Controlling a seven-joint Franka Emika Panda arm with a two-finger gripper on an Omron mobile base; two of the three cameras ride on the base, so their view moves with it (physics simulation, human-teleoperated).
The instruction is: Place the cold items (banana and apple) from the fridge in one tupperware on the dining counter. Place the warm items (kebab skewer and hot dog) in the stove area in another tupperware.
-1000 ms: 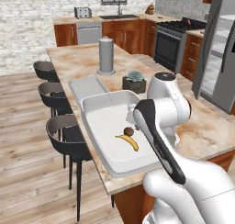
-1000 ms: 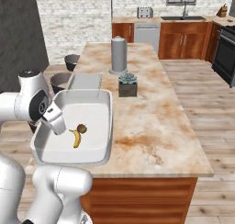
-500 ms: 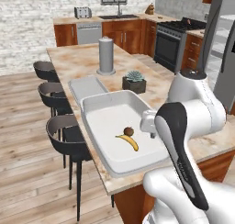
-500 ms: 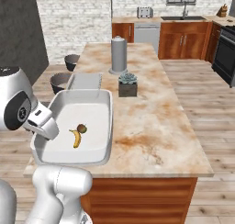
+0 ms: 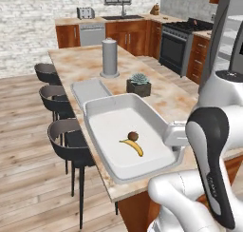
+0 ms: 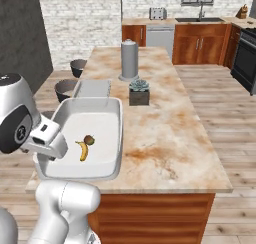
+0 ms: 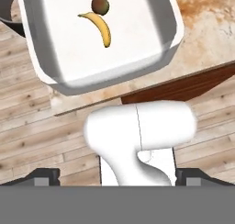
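Now banana [image 5: 132, 146] & apple [image 5: 133, 136] sit mid-tupperware [image 5: 100, 106], rims clear.

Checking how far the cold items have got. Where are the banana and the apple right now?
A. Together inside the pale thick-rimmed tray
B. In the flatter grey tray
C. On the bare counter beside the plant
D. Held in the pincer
A: the banana and the apple lie side by side on the floor of the pale thick-rimmed tray on the counter.
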